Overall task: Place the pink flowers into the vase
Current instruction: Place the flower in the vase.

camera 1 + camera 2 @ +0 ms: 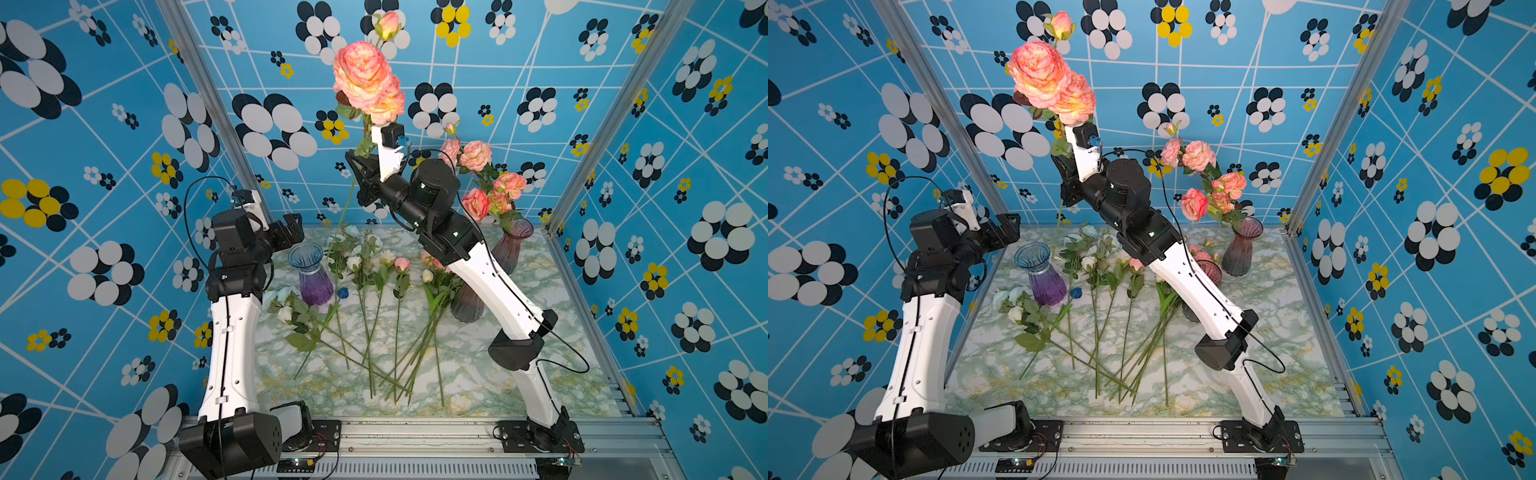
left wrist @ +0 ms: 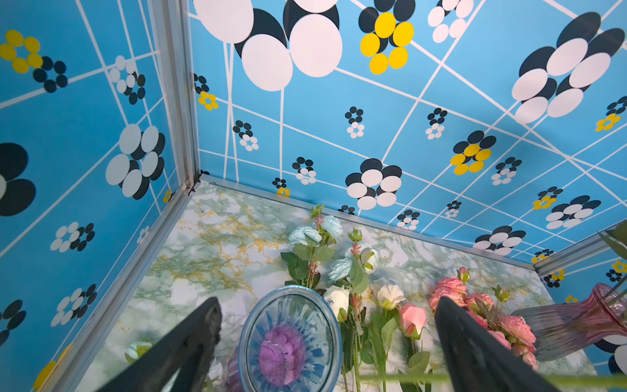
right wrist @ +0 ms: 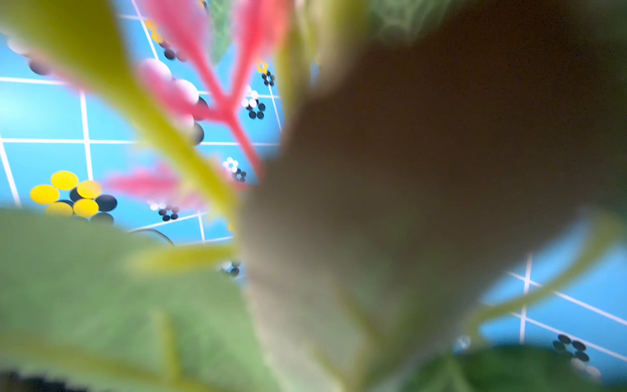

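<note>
- Pink flowers point(image 1: 486, 183): partly standing already in the pink vase point(image 1: 515, 245) at the far right corner of the table point(image 1: 519, 374), partly lying flat among the white flowers point(image 1: 353, 262).
- One raised stem point(image 1: 365, 79) carried high above the table, blooms up, tail hanging down; held so high probably to let the long tail clear the vase rim before lowering.
- Right gripper point(image 1: 358, 166) clenched on this raised stem below the blooms; wrist view filled with blurred leaves, so contact itself not readable there.
- Left gripper point(image 2: 327, 302) released, jaws wide, holding nothing, hovering over the mouth of the blue-purple vase point(image 2: 290, 342); seemingly ready to help there.
- Next, by judgement: swing toward the blue-purple vase, aim the stem end at the opening, lower it in; no blooms inside yet.
</note>
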`<state>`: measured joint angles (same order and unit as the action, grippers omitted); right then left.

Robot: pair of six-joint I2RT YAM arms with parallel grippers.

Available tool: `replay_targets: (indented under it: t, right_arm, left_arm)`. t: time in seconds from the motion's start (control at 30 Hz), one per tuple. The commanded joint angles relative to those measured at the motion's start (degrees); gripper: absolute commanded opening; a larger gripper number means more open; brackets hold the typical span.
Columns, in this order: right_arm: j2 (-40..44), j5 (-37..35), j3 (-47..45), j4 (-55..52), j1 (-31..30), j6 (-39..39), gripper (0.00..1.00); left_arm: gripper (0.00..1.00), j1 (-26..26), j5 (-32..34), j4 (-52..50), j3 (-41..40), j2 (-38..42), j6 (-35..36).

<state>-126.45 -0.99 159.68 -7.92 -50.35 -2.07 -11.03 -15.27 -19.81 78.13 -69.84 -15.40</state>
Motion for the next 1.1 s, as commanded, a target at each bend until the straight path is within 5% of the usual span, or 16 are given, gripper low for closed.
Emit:
replay_targets:
  t: [0.0,0.27,1.07]
  right_arm:
    - [-1.1,-1.8,2.7,7.0,-0.3,2.1,0.00]
    - [-4.6,-1.7,2.7,10.2,-1.3,-0.4,0.00]
    - [-21.4,2.0,2.6,14.7,-1.7,-10.3,0.04]
  left_arm:
    - [0.99,1.0,3.9,3.4,-2.7,2.6,0.1]
    - [0.99,1.4,2.3,3.2,-2.9,4.4,-0.4]
    - [1.00,3.9,13.4,-0.6,-7.5,6.6,1.2]
